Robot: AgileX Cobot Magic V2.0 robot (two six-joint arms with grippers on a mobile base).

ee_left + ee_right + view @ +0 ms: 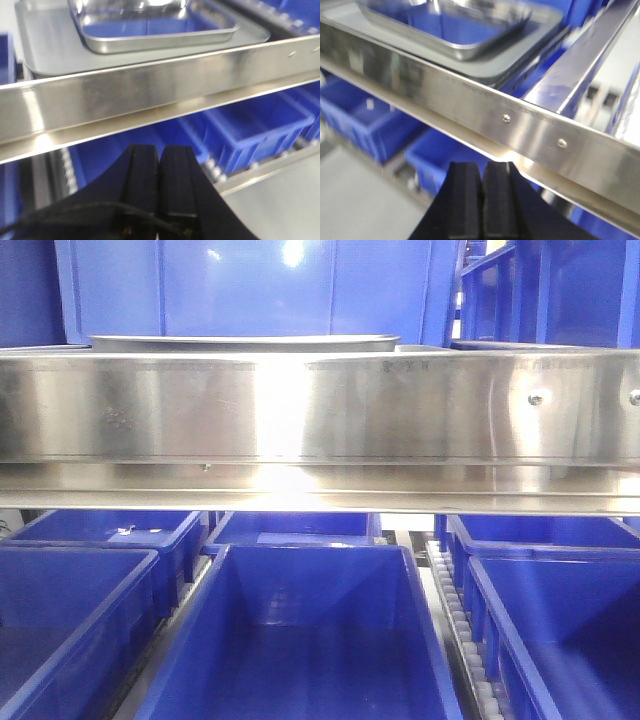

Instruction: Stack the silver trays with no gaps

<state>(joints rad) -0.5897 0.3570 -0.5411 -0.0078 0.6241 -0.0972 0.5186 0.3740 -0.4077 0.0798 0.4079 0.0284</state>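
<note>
Silver trays (160,40) sit nested, smaller inside larger, above blue bins (300,640); both grippers' jaws pressed together, empty.

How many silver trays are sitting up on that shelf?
2: a large flat tray on the shelf, and a smaller, deeper tray resting on it. Others may be hidden behind the rail.

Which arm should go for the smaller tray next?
Slight edge to the right: its shut claw sits close under the rail near the smaller tray's corner. The left claw, also shut, hangs lower.
</note>
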